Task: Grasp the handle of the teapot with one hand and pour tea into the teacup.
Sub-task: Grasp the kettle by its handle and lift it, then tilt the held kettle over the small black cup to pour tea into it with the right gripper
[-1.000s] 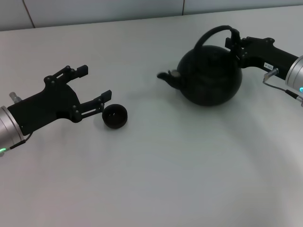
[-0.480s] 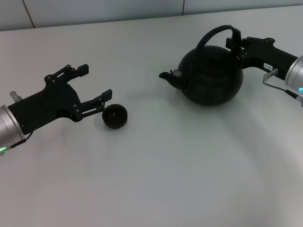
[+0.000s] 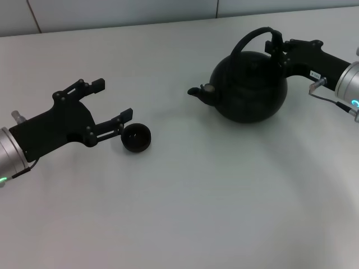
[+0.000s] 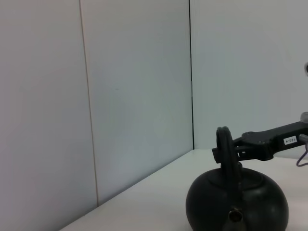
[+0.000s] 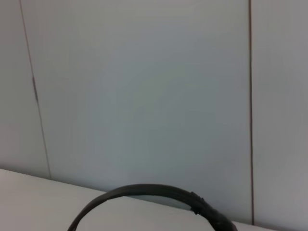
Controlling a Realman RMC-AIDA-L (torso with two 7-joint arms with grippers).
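Gripping the handle of the teapot on the counter, the right pincer stays clamped while the left pincer hangs apart beside the teacup.

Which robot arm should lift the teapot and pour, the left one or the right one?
The right one, probably. The right claw is already closed on the handle of the teapot. The left claw is open, far from the teapot, right beside the teacup, so it looks better placed to steady that.
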